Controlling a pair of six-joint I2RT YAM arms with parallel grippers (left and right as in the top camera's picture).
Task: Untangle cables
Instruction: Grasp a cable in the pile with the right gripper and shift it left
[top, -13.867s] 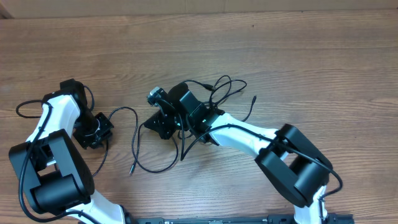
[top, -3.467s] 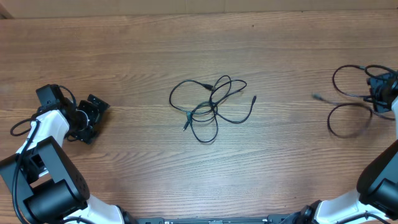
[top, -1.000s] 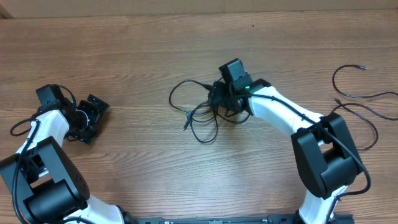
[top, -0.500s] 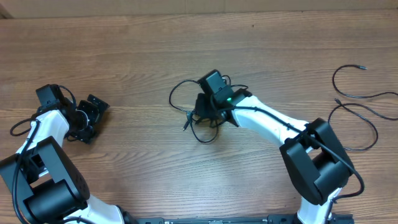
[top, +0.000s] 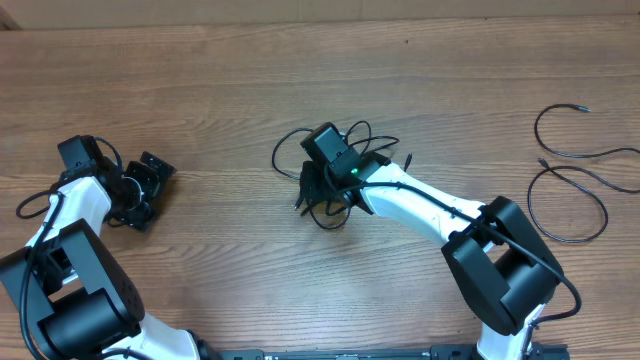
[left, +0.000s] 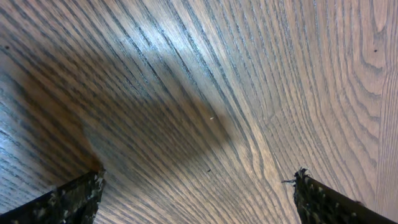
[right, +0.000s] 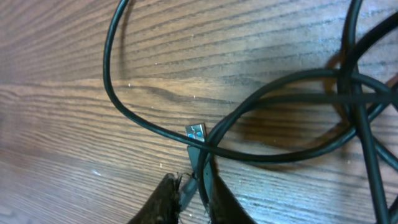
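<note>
A tangle of thin black cables (top: 276, 157) lies in the middle of the wooden table. My right gripper (top: 312, 188) is down on its left side. In the right wrist view the gripper (right: 191, 194) is slightly open at one cable just behind its small silver-blue plug (right: 196, 132), and other cable loops (right: 348, 93) cross over it. My left gripper (top: 157, 192) rests far to the left, away from the cables. In the left wrist view it (left: 199, 202) stands wide open over bare wood, with a fingertip (left: 71, 198) showing in each lower corner.
Two separate cables lie at the far right: one wavy open loop (top: 590, 155) and one rounder loop (top: 604, 212) below it. The right arm (top: 430, 205) stretches from the lower right across to the tangle.
My right gripper has moved right across the tangle and is slightly open at a cable by its plug. The left arm has moved a little and opened its gripper.
</note>
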